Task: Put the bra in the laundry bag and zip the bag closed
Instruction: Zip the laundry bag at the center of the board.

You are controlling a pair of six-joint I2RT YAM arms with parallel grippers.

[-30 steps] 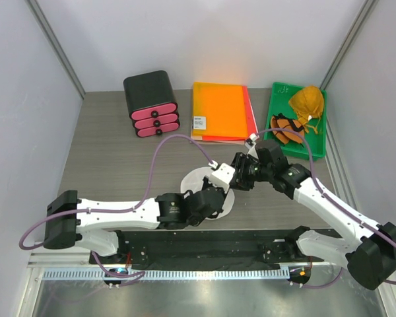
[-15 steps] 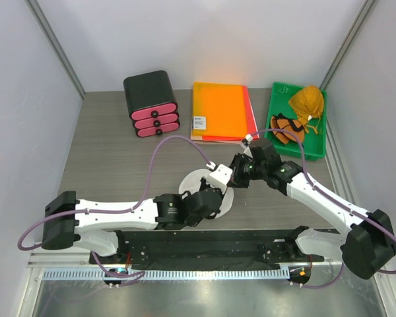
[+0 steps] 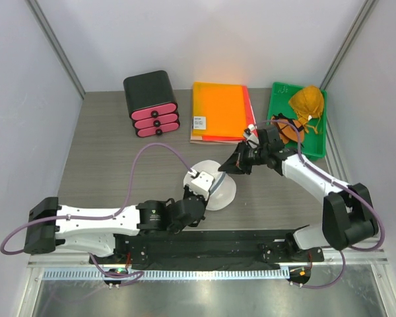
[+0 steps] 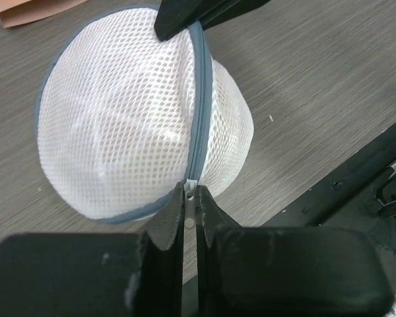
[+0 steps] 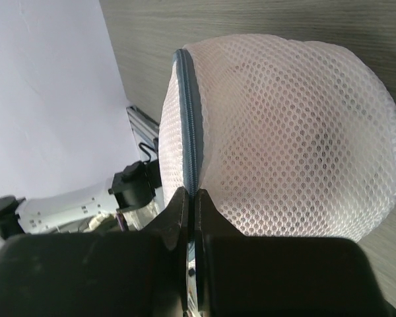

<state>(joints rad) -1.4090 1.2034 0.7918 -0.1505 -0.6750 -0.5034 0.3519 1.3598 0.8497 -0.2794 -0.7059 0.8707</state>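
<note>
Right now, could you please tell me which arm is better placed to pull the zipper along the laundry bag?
Left, probably. The left gripper is shut on the white zipper tab, while the right gripper only pinches the rim of the laundry bag, steadying it.

The left arm (image 3: 99, 221) and right arm (image 3: 310, 177) have white link shells and black joint housings. A mauve cable (image 3: 155, 144) trails from behind each hand. The left hand (image 4: 191, 198) and right hand (image 5: 191, 198) carry matte black, wedge-shaped fingers (image 4: 165, 228).
</note>
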